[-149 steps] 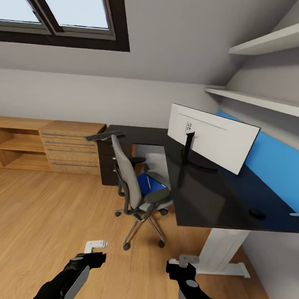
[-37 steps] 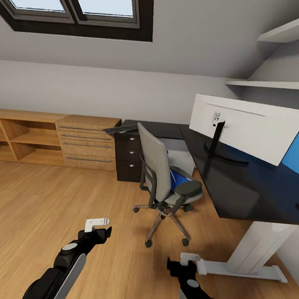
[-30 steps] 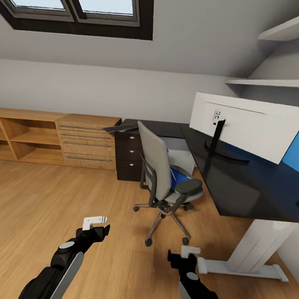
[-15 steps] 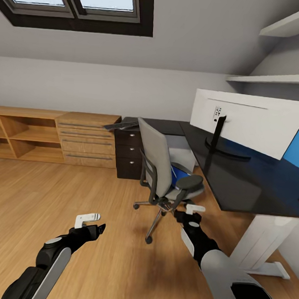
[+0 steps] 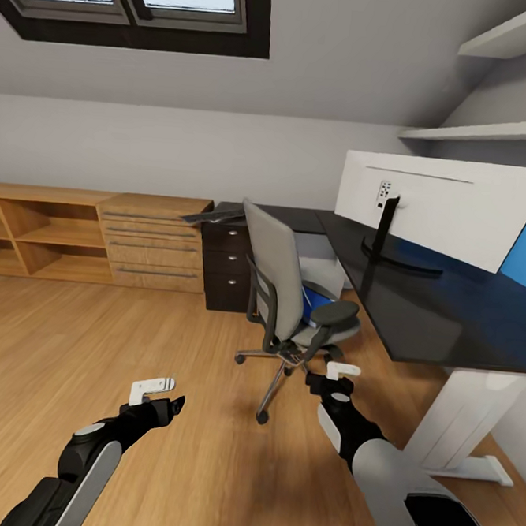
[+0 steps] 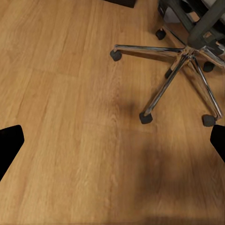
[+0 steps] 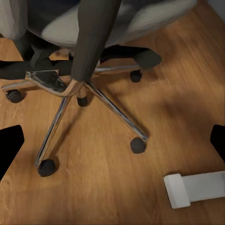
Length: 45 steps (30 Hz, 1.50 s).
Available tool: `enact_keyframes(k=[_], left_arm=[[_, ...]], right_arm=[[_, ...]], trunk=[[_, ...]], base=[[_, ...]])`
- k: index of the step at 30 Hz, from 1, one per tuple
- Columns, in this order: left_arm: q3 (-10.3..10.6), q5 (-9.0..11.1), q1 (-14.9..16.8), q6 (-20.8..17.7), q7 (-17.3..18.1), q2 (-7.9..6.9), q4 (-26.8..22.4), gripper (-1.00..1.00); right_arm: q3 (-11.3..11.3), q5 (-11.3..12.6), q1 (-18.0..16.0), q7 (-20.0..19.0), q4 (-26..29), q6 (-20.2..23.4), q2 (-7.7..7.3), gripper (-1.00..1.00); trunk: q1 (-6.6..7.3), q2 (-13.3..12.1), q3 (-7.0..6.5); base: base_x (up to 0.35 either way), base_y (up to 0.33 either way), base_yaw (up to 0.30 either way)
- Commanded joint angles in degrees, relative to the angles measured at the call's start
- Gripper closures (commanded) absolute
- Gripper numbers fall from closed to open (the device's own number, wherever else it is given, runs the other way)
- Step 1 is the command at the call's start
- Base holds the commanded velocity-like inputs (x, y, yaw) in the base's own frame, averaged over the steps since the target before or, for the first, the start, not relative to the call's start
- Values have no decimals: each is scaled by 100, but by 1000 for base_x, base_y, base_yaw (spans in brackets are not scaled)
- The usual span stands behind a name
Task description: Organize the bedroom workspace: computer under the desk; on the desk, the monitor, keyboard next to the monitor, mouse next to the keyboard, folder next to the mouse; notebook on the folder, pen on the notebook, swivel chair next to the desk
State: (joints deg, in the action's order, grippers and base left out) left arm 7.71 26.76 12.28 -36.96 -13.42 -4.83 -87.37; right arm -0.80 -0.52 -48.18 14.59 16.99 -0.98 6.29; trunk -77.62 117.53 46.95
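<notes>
swivel chair [image 5: 288, 297] beside desk [image 5: 418, 307], back toward camera | blue folder [image 5: 317, 301] on its seat | monitor [image 5: 445, 210] upright on desk, white back visible | right gripper [image 5: 335, 377] near chair base | left gripper [image 5: 158, 393] over wood floor [image 5: 90, 344]

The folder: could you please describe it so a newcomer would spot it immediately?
Find the black desk along the right wall, then the swivel chair pulled up to it. The folder lies on the seat, partly hidden by the backrest and armrest: it is bright blue against the chair's grey padding.
</notes>
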Motion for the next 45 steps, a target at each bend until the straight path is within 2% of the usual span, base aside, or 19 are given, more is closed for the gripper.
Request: enact_keyframes(k=[1, 2, 3, 6, 22, 27, 45], left_arm=[[12, 62, 4, -13, -56, -6, -9, -100], [12, 63, 3, -16, -56, -7, -12, -100], [12, 59, 2, -19, -56, -6, -16, -100], [12, 58, 2, -21, -56, -3, -17, -100], [20, 49, -74, -13, -57, 4, -18, -100], [20, 53, -75, -14, -56, 7, -23, -100], [20, 57, -76, -17, -56, 8, -22, -100]], right_arm=[[-6, 15, -3, 14, 1, -11, 7, -100], [-3, 74, -1, 12, 9, -18, 12, -100], [-6, 261, 1, 10, 16, -37, 7, -100], [-7, 306, 1, 13, 29, -41, -7, -100], [-6, 337, 8, -8, 34, -74, 7, -100], [5, 341, 10, -2, 20, -336, 31, -100], [10, 342, 10, 8, 15, -411, 65, -100]], trunk=[[-22, 44, 24], [-44, 84, 42], [-66, 124, 60], [-132, 245, 114], [-483, 886, 401], [-593, 1087, 485], [-988, 1809, 662]], base=[[0, 0, 0], [0, 0, 0], [0, 0, 0], [0, 0, 0], [0, 0, 0], [0, 0, 0], [0, 0, 0]])
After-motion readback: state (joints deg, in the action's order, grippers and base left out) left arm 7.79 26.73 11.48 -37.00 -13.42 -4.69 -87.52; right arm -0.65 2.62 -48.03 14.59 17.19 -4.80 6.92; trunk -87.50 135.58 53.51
